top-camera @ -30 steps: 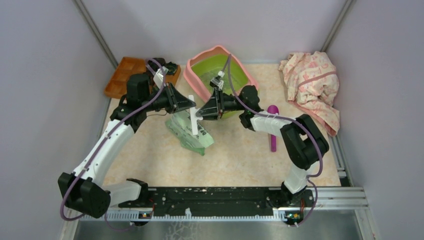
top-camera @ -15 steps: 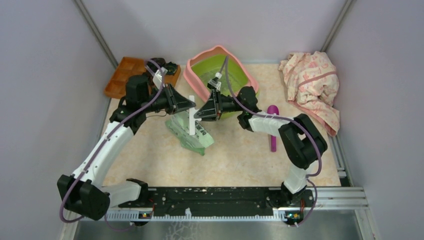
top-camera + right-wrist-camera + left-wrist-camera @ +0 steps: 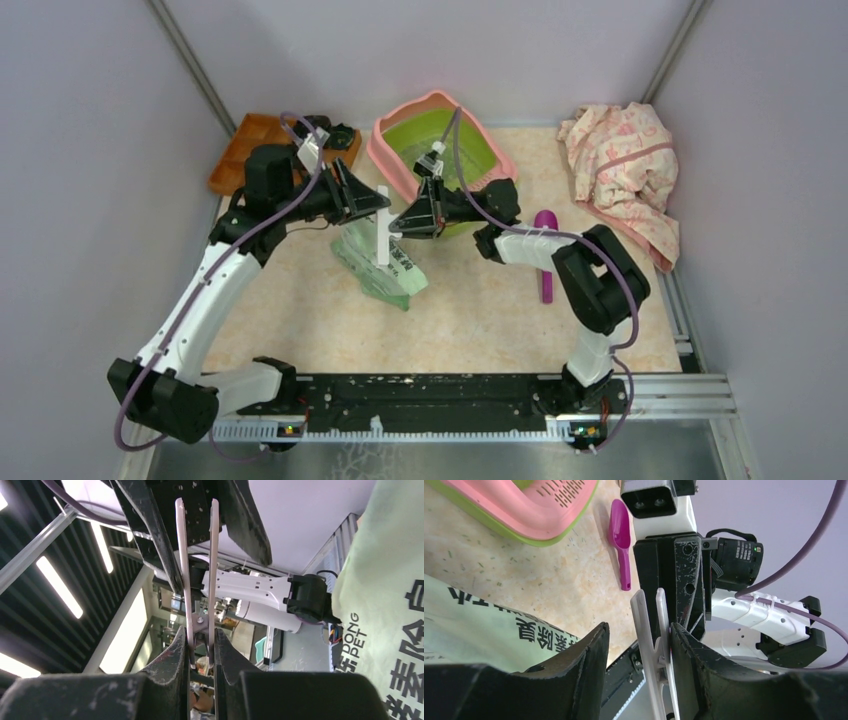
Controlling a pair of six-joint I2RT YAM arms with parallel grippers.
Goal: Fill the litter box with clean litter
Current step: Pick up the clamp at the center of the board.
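rounded plastic litter box (image 3: 385, 160): lime green basin, pink rim, pink slotted grate | thin plastic clip (image 3: 383, 240) in right pincer (image 3: 201, 636): white | crinkled plastic bag (image 3: 385, 275) below it: pale green, dark lettering | plastic scoop (image 3: 546, 270) to its right: magenta | crumpled cloth (image 3: 625, 165) further right: cream, pink print | compartmented wooden tray (image 3: 240, 155) left of left pincer (image 3: 387, 207): orange-brown | tabletop (image 3: 480, 310): mottled beige

One of each kind, six things counted.
One litter box (image 3: 384, 160) upper centre, one wooden tray (image 3: 240, 155) upper left, one green bag (image 3: 390, 278), one white clip (image 3: 383, 240), one purple scoop (image 3: 547, 280), one patterned cloth (image 3: 620, 165) upper right.
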